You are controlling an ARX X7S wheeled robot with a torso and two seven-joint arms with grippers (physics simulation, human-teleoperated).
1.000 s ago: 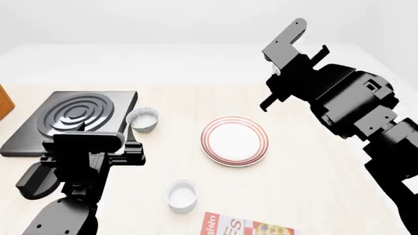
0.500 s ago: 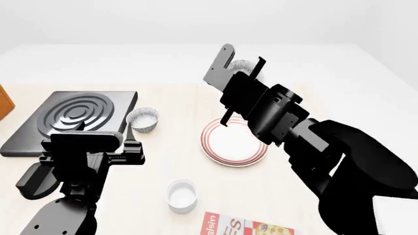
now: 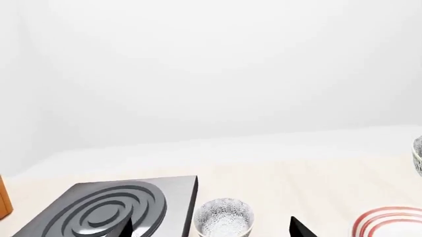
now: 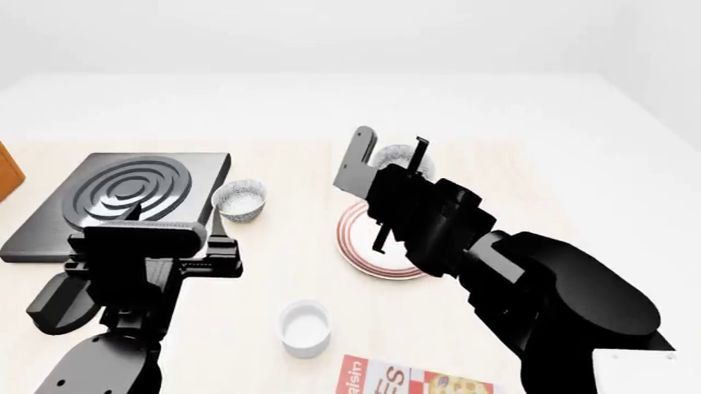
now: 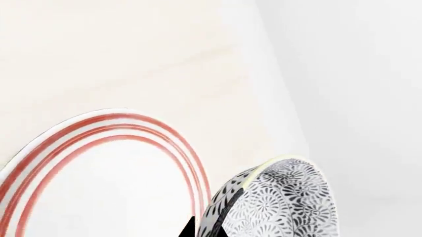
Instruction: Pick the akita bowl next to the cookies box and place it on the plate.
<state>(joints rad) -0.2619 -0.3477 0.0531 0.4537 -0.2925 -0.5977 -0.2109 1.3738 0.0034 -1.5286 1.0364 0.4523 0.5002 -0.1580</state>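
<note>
Over pale wood table (image 4: pixel 515 176) — plain white walls (image 4: pixel 328 33) behind.

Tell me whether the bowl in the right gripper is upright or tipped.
Upright: the akita bowl shows its patterned inside, opening facing up, beside the plate.

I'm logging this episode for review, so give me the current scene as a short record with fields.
right gripper: shut on akita bowl, held above the far edge of the plate
left gripper: open, empty, hanging near the stove burner
second speckled bowl: on the table beside the burner
white cup: near the cookies box
stage: bowl not yet on plate
</note>
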